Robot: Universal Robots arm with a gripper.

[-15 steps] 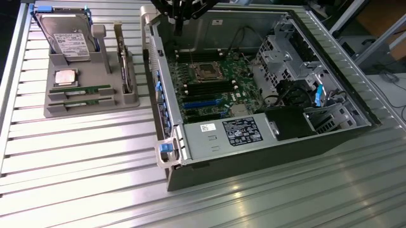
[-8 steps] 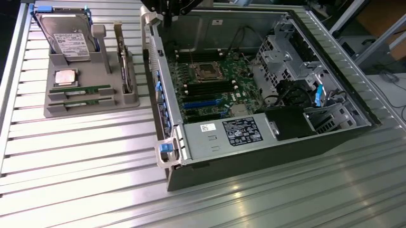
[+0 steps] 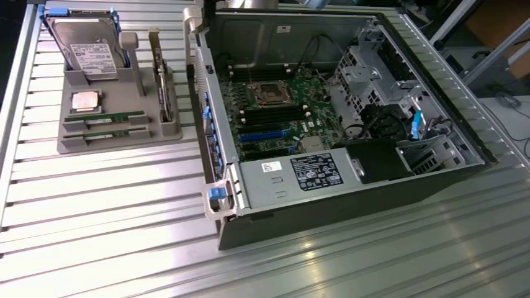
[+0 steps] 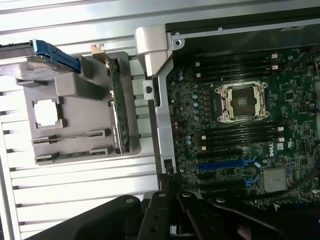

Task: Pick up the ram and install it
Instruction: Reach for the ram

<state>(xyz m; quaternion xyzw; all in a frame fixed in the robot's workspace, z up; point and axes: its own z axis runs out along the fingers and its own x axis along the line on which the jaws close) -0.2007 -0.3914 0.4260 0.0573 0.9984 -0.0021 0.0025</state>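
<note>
The slatted bench (image 3: 99,211) carries an open computer case (image 3: 331,217). The exterior view takes in its power supply (image 3: 290,177) and drive cage (image 3: 364,68). The wrist view looks closer onto the motherboard (image 4: 295,100) and shows the claw (image 4: 180,217), its dark links drawn together on nothing. Beside the case, a grey holder (image 3: 116,144) keeps one ram stick (image 3: 105,116) and its twin (image 3: 106,132) lying side by side, just next to the processor (image 3: 86,100).

Hw assembly lab: open PC case (image 3: 348,210), parts jig (image 3: 116,144), alu-slat bench (image 3: 99,214).
</note>
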